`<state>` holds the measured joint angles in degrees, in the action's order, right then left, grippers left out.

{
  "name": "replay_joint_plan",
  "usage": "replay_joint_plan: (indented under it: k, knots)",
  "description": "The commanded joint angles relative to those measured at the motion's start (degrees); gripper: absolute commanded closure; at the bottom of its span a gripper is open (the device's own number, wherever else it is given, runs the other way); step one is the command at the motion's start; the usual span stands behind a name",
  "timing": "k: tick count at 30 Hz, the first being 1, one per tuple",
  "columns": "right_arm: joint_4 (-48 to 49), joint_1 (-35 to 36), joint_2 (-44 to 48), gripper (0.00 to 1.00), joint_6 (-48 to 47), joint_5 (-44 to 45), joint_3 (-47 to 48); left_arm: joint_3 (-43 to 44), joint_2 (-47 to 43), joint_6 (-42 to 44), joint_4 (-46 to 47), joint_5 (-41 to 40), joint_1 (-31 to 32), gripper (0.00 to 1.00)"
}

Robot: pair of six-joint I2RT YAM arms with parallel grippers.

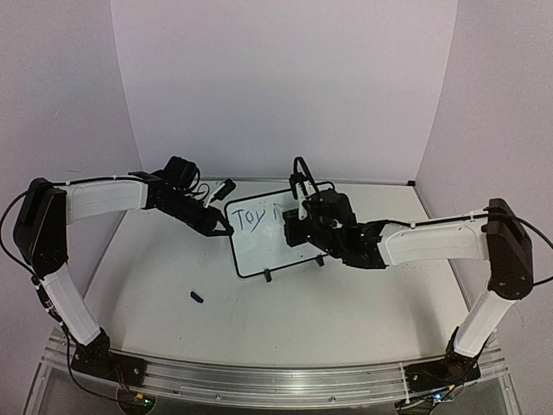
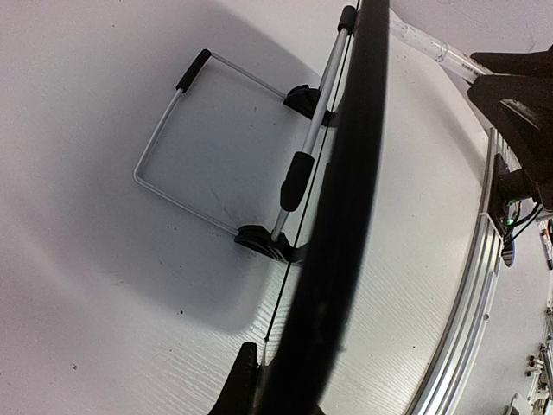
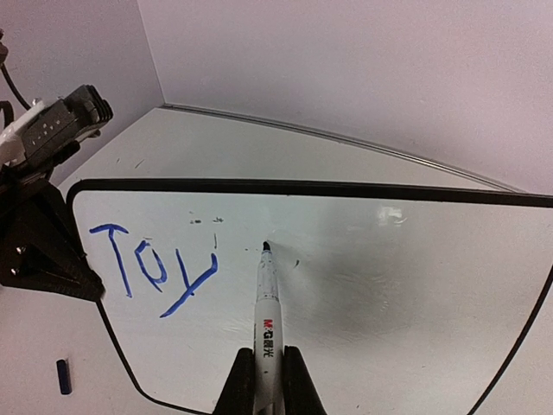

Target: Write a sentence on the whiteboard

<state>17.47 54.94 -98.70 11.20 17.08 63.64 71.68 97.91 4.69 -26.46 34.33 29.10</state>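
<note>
The whiteboard (image 1: 259, 251) stands tilted on its wire stand at mid-table. Blue lettering "Toy" (image 1: 252, 214) is at its upper left, and also shows in the right wrist view (image 3: 155, 268). My left gripper (image 1: 220, 226) is shut on the board's upper left edge. In the left wrist view (image 2: 259, 363) the board (image 2: 346, 216) appears edge-on as a dark band. My right gripper (image 3: 268, 367) is shut on a white marker (image 3: 267, 303). Its tip touches the board (image 3: 389, 285) just right of "Toy". It is in front of the board's upper right (image 1: 298, 220).
A small blue marker cap (image 1: 197, 297) lies on the table left of the board, also low in the right wrist view (image 3: 63, 376). The wire stand (image 2: 173, 147) with black feet (image 2: 263, 242) sits behind the board. White walls enclose the table.
</note>
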Motion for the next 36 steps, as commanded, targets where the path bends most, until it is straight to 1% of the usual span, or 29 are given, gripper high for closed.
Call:
replay_joint_plan:
  k: [1, 9, 14, 17, 24, 36]
  knots:
    - [0.19, 0.25, -1.70, 1.00, -0.30, 0.77, 2.69, 1.48, 0.97, 0.50, -1.26, -3.98, 0.25, 1.00]
    - [-0.07, 0.23, -1.76, 1.00, -0.22, 1.46, 2.76, 1.60, 1.02, 0.50, -1.40, -4.09, 0.25, 1.00]
    - [1.66, 0.18, 1.99, 1.00, -0.38, 0.69, -0.26, 1.49, 0.97, 0.50, -1.40, -4.06, 0.25, 1.00]
    - [1.75, 0.22, 4.15, 1.00, -0.24, 1.69, -2.32, 1.45, 0.97, 0.50, -1.39, -4.08, 0.26, 1.00]
    - [0.72, 0.21, 3.16, 1.00, 0.12, 2.88, -2.58, 1.47, 1.06, 0.50, -1.40, -4.08, 0.25, 1.00]
    - [0.13, 0.12, -0.07, 1.00, -1.16, 2.71, 0.01, 1.58, 1.06, 0.50, -1.42, -4.01, 0.25, 1.00]
